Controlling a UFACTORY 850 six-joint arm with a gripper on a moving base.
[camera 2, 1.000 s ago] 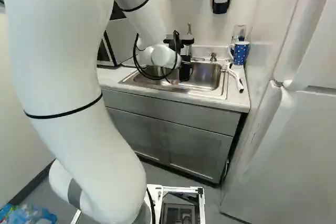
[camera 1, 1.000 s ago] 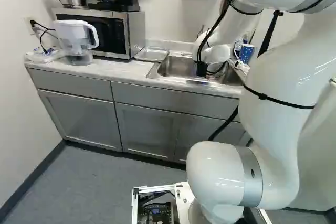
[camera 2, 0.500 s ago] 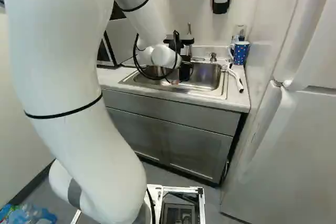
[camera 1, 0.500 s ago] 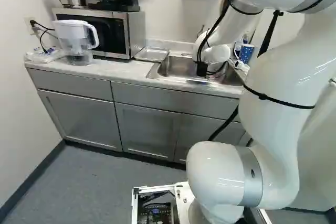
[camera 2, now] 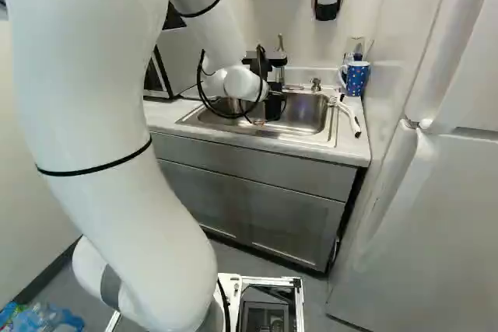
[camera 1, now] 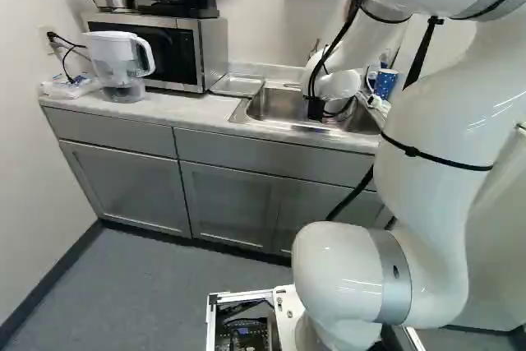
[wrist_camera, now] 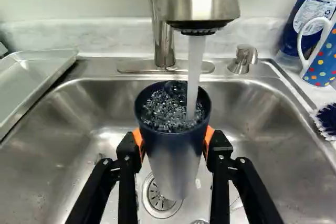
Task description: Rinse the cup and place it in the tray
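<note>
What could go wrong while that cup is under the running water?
Foamy water stands high in the cup, so it may overflow onto the gripper. If its sides get wet, it could slip into the sink. Unless emptied first, it might spill on the way to the tray.

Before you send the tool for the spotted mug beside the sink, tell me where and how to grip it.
Probably by the handle, coming from the sink side: the mug stands upright with its handle jutting that way, while the wall and bottle close to its body seem to leave little room around it.
</note>
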